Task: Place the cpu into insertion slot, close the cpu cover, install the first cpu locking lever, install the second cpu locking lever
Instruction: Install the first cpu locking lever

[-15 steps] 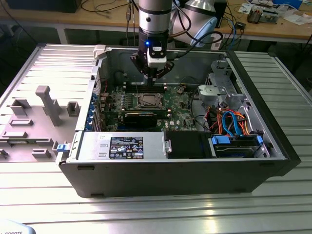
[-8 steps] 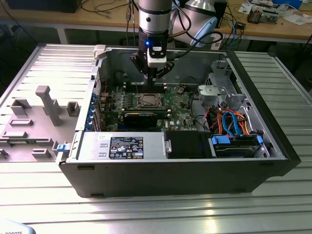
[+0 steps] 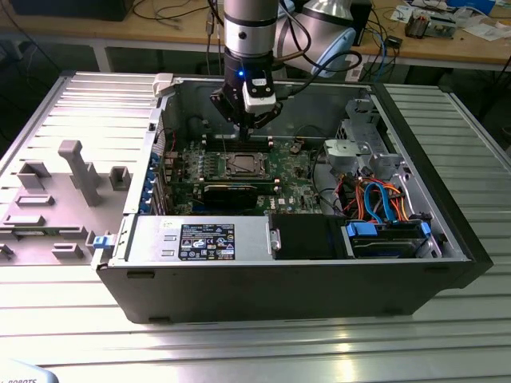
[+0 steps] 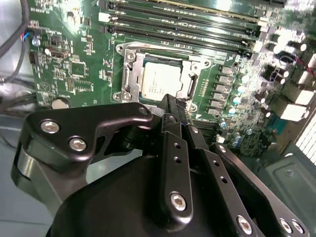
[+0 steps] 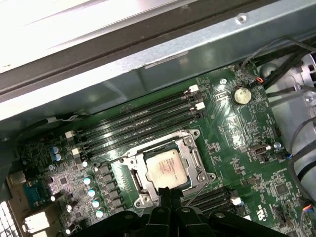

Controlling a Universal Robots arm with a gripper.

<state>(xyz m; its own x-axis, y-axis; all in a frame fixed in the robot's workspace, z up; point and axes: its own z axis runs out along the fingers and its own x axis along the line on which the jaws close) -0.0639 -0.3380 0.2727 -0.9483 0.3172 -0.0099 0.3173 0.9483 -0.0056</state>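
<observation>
Gripper point(image 5: 170, 191) fingertips pressed together at cpu cover point(image 5: 196, 162) edge; cpu point(image 5: 165, 168) flat in insertion slot point(image 5: 130, 161), silver face up, print unreadable.

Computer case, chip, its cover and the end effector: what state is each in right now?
computer case, open, insides exposed.
cpu, seated in the insertion slot.
cpu cover, down flat around the cpu.
end effector, shut, tips by the cover's edge.
</observation>
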